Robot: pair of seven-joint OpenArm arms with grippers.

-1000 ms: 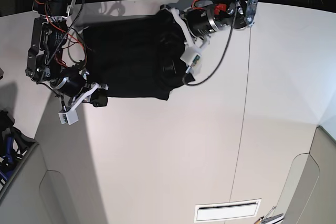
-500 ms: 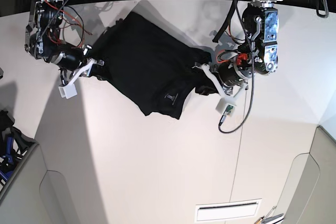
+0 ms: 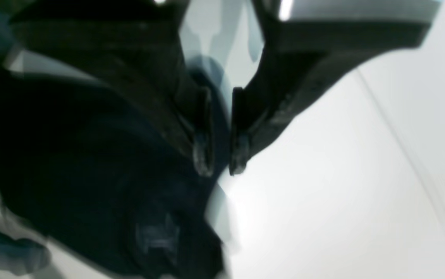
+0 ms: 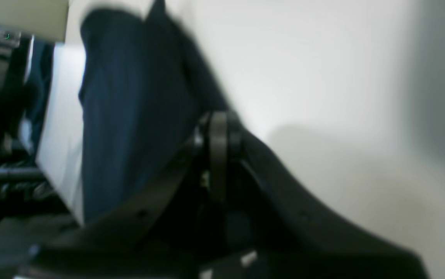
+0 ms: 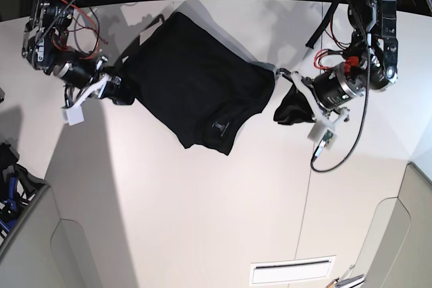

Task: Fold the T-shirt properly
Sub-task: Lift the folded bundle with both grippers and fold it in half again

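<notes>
The black T-shirt (image 5: 196, 89) lies on the white bench (image 5: 216, 200) between the two arms, the left hand (image 5: 287, 102) nearly shut, empty and clear of the shirt at one side and the right hand (image 5: 118, 89) shut but empty above the opposite edge.

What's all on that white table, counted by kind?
T-shirt, black: 1
Robot arms, each ending in an end effector (left, right): 2
Total: 3
</notes>
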